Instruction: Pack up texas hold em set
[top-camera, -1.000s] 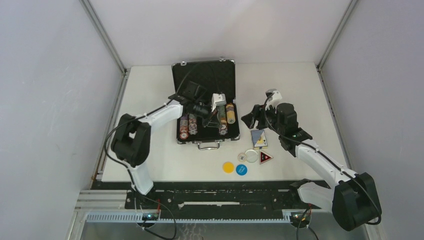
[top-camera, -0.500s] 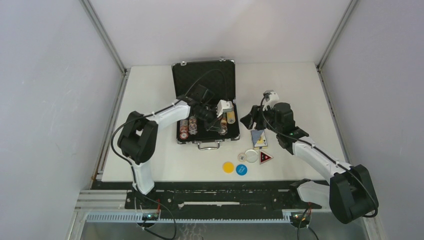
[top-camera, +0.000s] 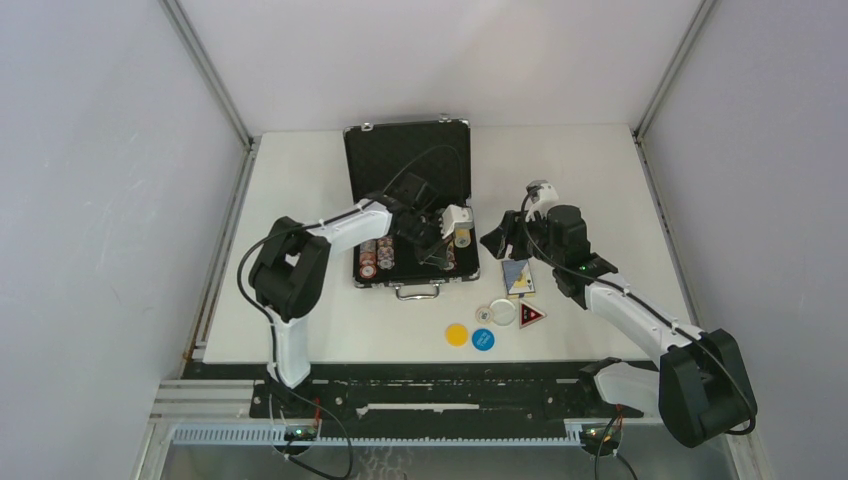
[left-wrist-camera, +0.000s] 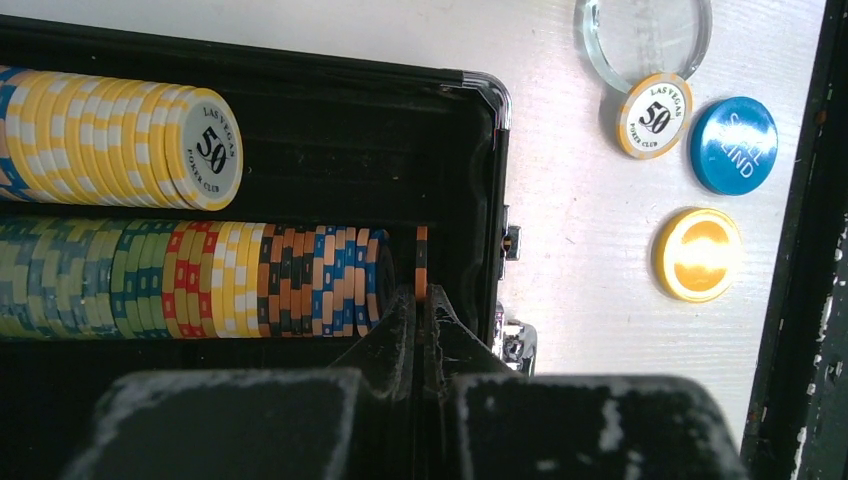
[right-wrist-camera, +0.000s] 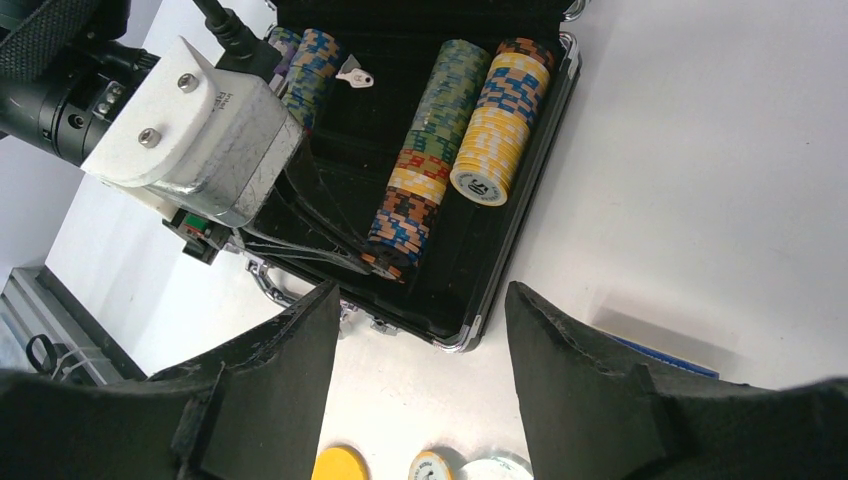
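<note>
Top view: case (top-camera: 405, 150) open on the worktop (top-camera: 600, 170); only the left wrist view shows the left fingers (left-wrist-camera: 420, 305) pinched on one orange chip (left-wrist-camera: 421, 255) at a row's end inside, and print on the yellow chips (left-wrist-camera: 212, 150): "LAS VEGAS 50 POKER CLUB"; right fingers (right-wrist-camera: 420, 310) apart, empty

Reaching over the open black case (top-camera: 408, 160) with the left arm (top-camera: 340, 222) and dipping the left gripper (top-camera: 437, 254) into the tray, at the front end of a chip row (top-camera: 375, 256). Hovering just right of the case with the right gripper (top-camera: 497, 240), near a card deck (top-camera: 517, 276) lying flat. Lying on the table (top-camera: 300, 200) in front of the case: a clear disc (top-camera: 503, 313), a triangle token (top-camera: 531, 316), and a yellow button (top-camera: 457, 334) just beside a blue button (top-camera: 483, 339).
</note>
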